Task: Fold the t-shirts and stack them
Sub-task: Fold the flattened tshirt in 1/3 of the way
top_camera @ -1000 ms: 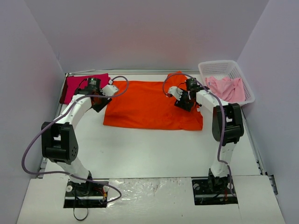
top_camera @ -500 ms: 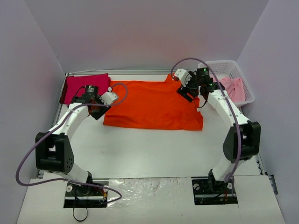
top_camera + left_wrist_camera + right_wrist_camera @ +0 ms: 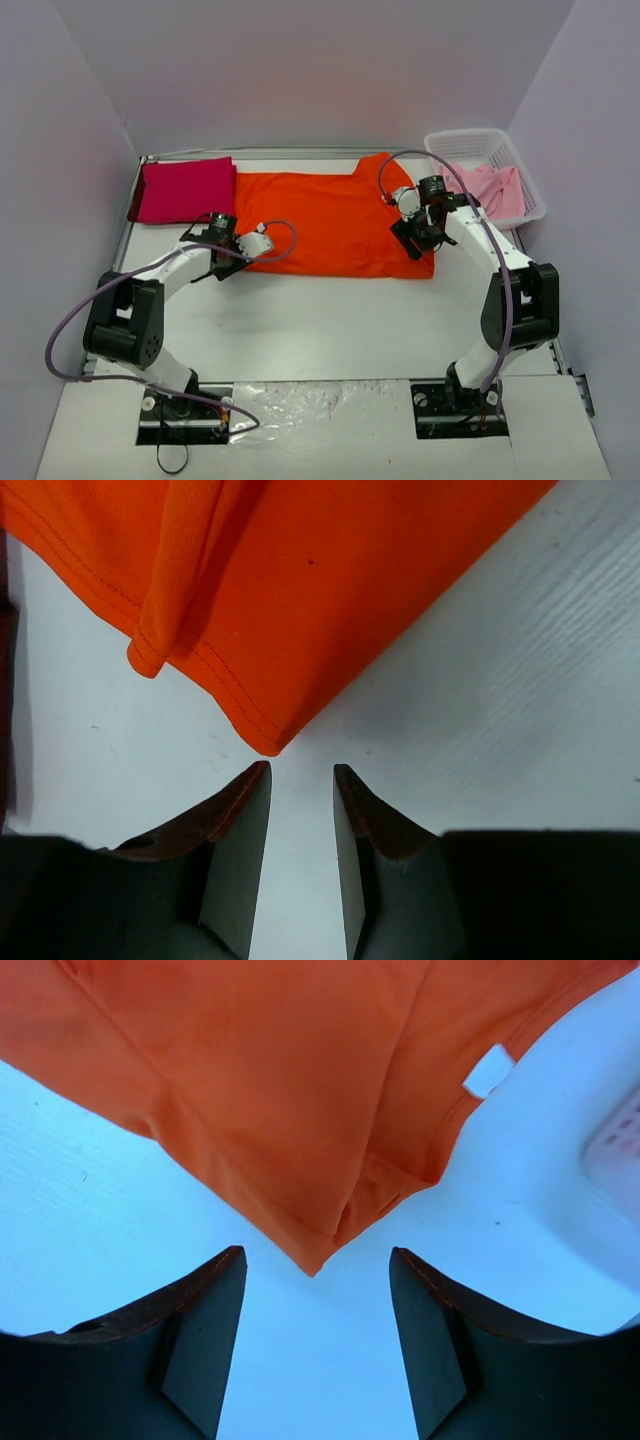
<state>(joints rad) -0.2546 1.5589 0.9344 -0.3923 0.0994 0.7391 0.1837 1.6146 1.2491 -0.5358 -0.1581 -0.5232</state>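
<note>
A bright orange short-sleeved cloth t-shirt (image 3: pixel 330 222) lies spread flat on the white table (image 3: pixel 330 320), across its far middle. Both grippers are at its near edge.

The left gripper (image 3: pixel 245 250) is down at the shirt's near-left corner. In the left wrist view its two dark fingers (image 3: pixel 240 825) stand a narrow gap apart with only bare table between them. The stitched hem corner of the orange shirt (image 3: pixel 330 580) points at that gap from just ahead of the tips, not quite touching them. A small rolled fold of cloth lies a little to the left of the corner.

The right gripper (image 3: pixel 418 240) is over the shirt's right side, near the near-right corner. In the right wrist view the fingers (image 3: pixel 205 1325) are spread wide and grip nothing. A pointed corner of the orange shirt (image 3: pixel 250 1070) reaches down to the line between the tips without touching either finger. A small white label (image 3: pixel 488 1070) shows on the cloth further in.

A magenta-red t-shirt (image 3: pixel 185 188) lies folded flat in the far-left corner, just beside the orange one. A pale pink t-shirt (image 3: pixel 488 188) is bunched inside the white plastic lattice basket (image 3: pixel 470 137) at the far right, near the right arm.
</note>
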